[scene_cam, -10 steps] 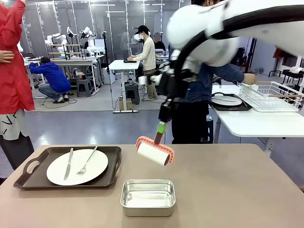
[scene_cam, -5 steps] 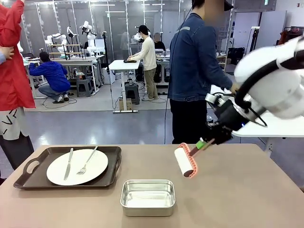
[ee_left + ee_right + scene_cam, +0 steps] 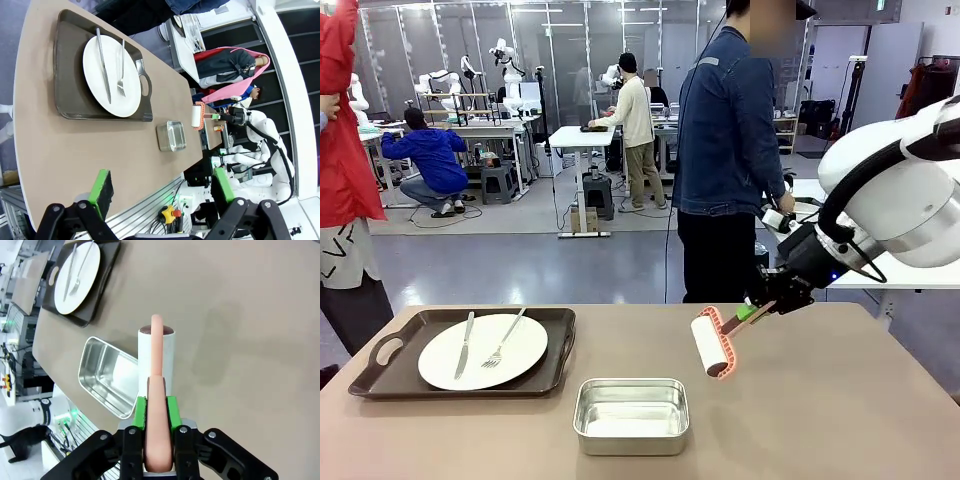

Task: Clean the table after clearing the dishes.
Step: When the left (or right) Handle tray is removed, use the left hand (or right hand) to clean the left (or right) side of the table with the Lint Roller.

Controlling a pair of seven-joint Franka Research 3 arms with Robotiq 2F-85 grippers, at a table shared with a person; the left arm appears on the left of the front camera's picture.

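On the beige table (image 3: 840,420), a white plate (image 3: 525,352) with knife (image 3: 466,345) and fork (image 3: 503,345) lies on a dark tray (image 3: 560,350) at the left. My right gripper (image 3: 752,311) is shut on the pink handle of a lint roller (image 3: 708,345), whose white roll hangs low over the table right of centre; contact is unclear. The right wrist view shows that gripper (image 3: 156,412) clamped on the handle, the roll (image 3: 156,357) ahead. My left gripper (image 3: 161,182) is open, high off the table's left end, looking along the tray (image 3: 70,65) and plate (image 3: 92,75).
A small steel pan (image 3: 631,415) sits near the front edge, left of the roller. A person in a denim jacket (image 3: 730,150) stands at the far side, back turned, at a white side table (image 3: 880,265).
My right arm swung from the middle to the right, carrying the roller right and turning it. The person behind came into full view.
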